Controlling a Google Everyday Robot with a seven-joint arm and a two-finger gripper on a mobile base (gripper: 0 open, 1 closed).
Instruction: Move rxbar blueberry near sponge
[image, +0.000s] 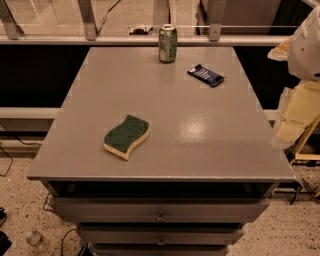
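The rxbar blueberry (206, 75) is a small flat dark-blue bar lying at the back right of the grey table (200, 145). The sponge (127, 136) has a dark green top and a pale yellow body and lies at the front left of the table. The two are far apart. My gripper (290, 125) hangs at the right edge of the view, beside the table's right side, below the white arm (307, 45). It is well to the right of the bar and holds nothing that I can see.
A green soda can (167, 43) stands upright at the back middle of the table, left of the bar. A rail and glass panel (125, 39) run behind the table. Drawers (160, 210) sit under the front edge. Cables lie on the floor at the left.
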